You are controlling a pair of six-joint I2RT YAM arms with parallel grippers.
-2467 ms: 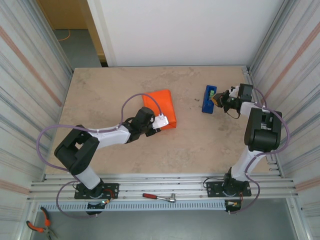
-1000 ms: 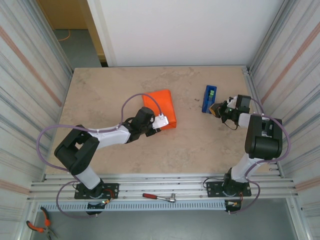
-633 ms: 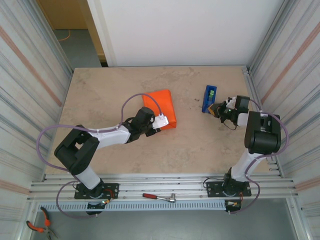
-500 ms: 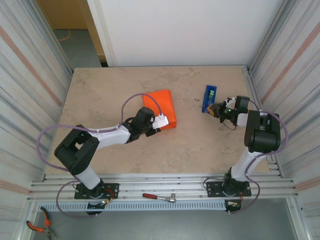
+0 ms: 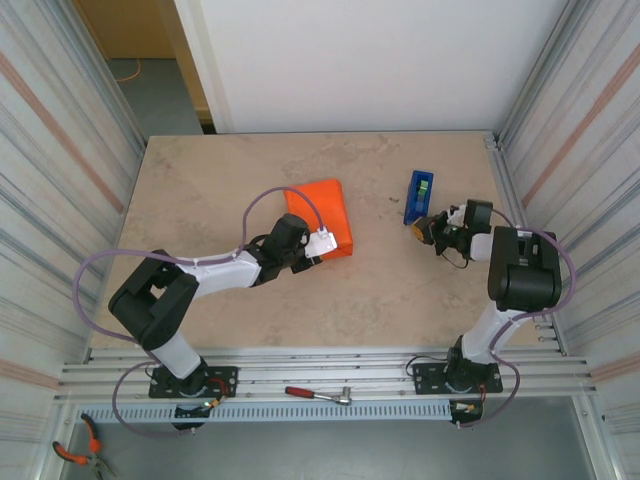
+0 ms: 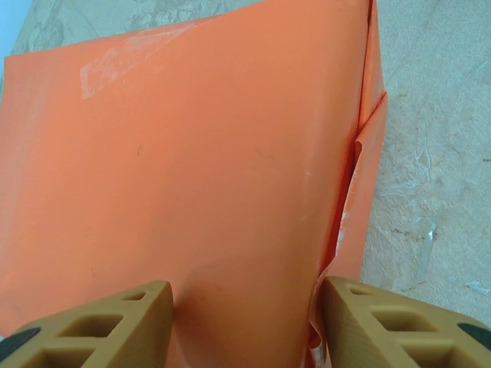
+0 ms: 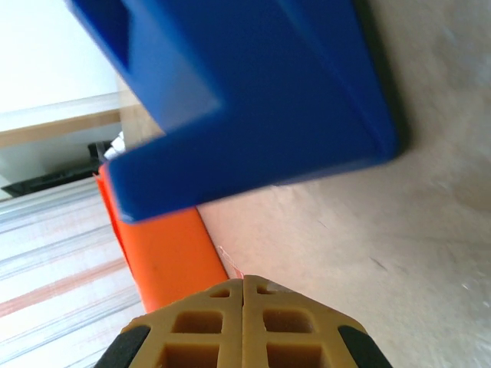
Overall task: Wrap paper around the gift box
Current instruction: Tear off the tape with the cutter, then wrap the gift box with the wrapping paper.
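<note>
The orange paper point(image 5: 322, 215) lies folded into a bundle at the table's middle; the pink gift box is hidden under it. My left gripper point(image 5: 318, 243) rests at the bundle's near end. In the left wrist view it is open point(image 6: 245, 314), its tan fingers point(image 6: 115, 322) set wide on the paper point(image 6: 207, 153), beside a loose side fold point(image 6: 360, 176). My right gripper point(image 5: 425, 228) sits just below the blue tape dispenser point(image 5: 418, 196). It is shut point(image 7: 243, 287), and a thin clear strip of tape point(image 7: 230, 264) sticks out from its tips, beneath the dispenser point(image 7: 253, 100).
A patch of clear tape point(image 6: 123, 57) sits on the paper's far corner. Striped fabric curtains close in the beige table point(image 5: 200, 180) on both sides. A ratchet wrench point(image 5: 318, 394) lies on the front rail and pliers point(image 5: 78, 452) lie at the bottom left.
My right gripper has drawn back from the dispenser's side towards the near left, ending just below it. The left arm and the orange bundle have not moved.
</note>
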